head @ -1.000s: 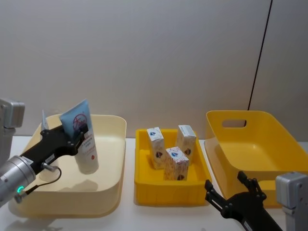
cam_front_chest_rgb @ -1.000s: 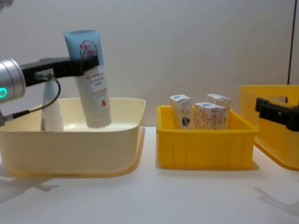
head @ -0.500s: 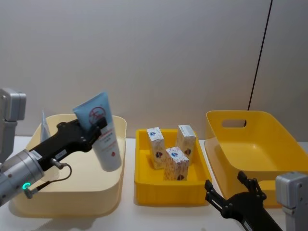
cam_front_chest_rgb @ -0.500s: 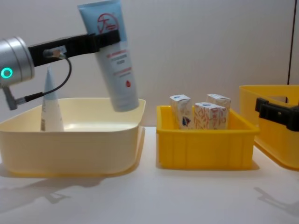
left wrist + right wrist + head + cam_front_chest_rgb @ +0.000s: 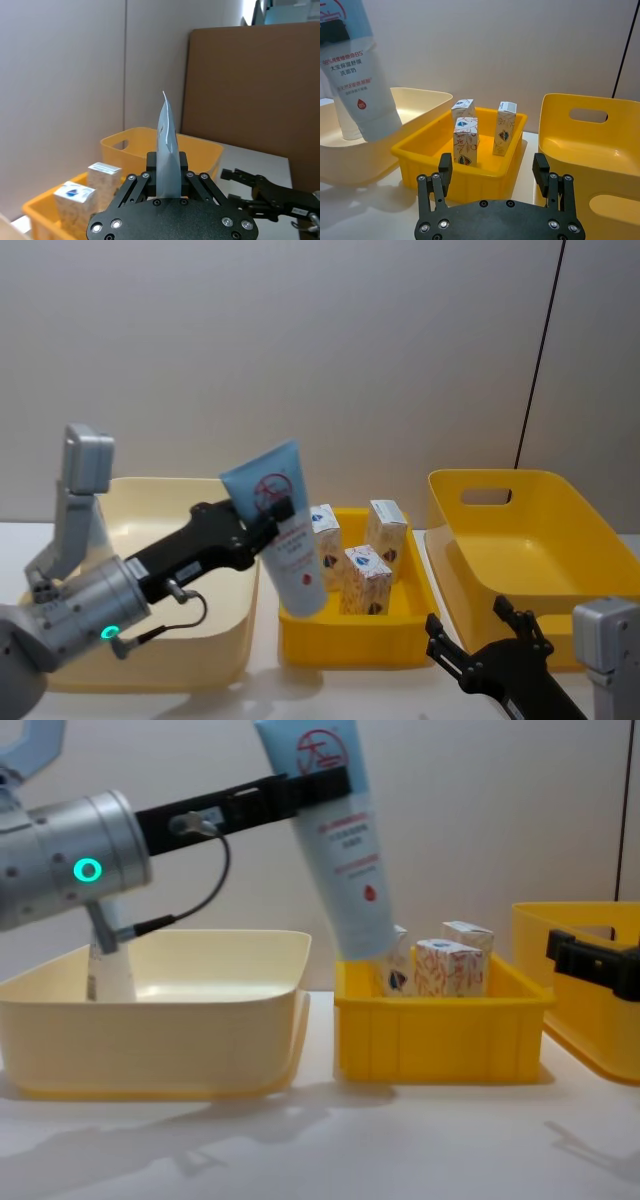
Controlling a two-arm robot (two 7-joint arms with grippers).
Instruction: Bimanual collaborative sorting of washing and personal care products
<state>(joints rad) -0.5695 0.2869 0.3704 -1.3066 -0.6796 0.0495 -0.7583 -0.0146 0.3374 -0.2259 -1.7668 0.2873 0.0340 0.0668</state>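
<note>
Plastic is what you have in your left hand (image 5: 268,514): the tall light-blue squeeze tube (image 5: 287,535), smooth and glossy, with a flat crimped top, a red round logo and red text. The black fingers clamp it across the logo. It leans with the crimp up and to the left. Its broad lower end sits over the left side of the small yellow bin (image 5: 350,642), just beside the nearest-left carton; you cannot tell from these views whether it touches the bin floor.

Three small white cartons (image 5: 367,580) with orange-red print and a blue emblem stand upright in that bin, squared and sharp-edged, grouped from its middle to its far side. The near right corner of the bin floor is bare.

To the left, touching or nearly touching the small bin, is the cream tub (image 5: 150,1040), with rounded corners and a flared rim. A white tapering tube (image 5: 108,970) stands at its far left.

Your right hand (image 5: 468,628) waits low at the near right over the counter (image 5: 320,1140), fingers spread wide and holding nothing. Beyond it is the large yellow bin (image 5: 540,540), deep, slope-walled, with a handle slot in its far wall.
</note>
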